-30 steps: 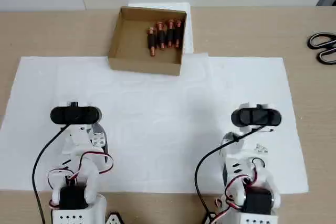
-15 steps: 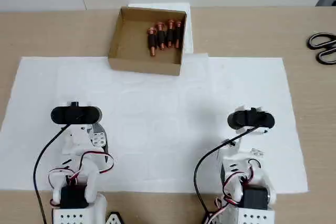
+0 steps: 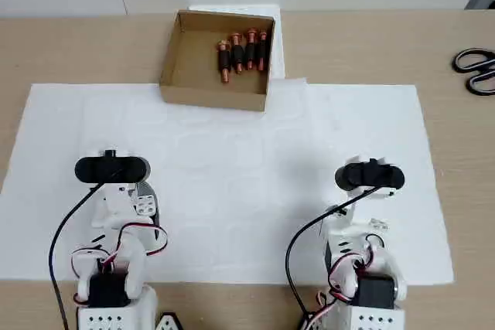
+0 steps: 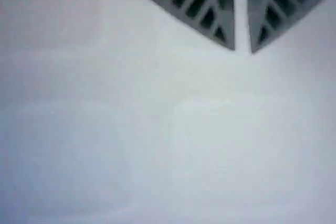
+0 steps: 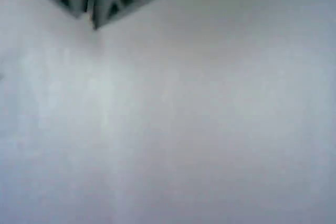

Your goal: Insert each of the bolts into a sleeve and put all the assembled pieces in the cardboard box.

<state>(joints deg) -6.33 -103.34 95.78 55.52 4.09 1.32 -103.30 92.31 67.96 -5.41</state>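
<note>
Several copper bolts in black sleeves lie side by side in the right half of the open cardboard box at the table's far edge. Both arms are folded back at the near edge, far from the box, the left arm on one side and the right arm on the other. The left gripper hangs close over the white paper with only a thin slit between its fingertips, holding nothing. The right gripper is shut over the paper, also empty.
A large white paper sheet covers the table's middle between the arms and the box. Black-handled scissors lie at the far right edge on the bare wood.
The right arm drew back toward its base and turned slightly between one second ago and half a second ago, then stayed put. The left arm and the box contents did not move.
</note>
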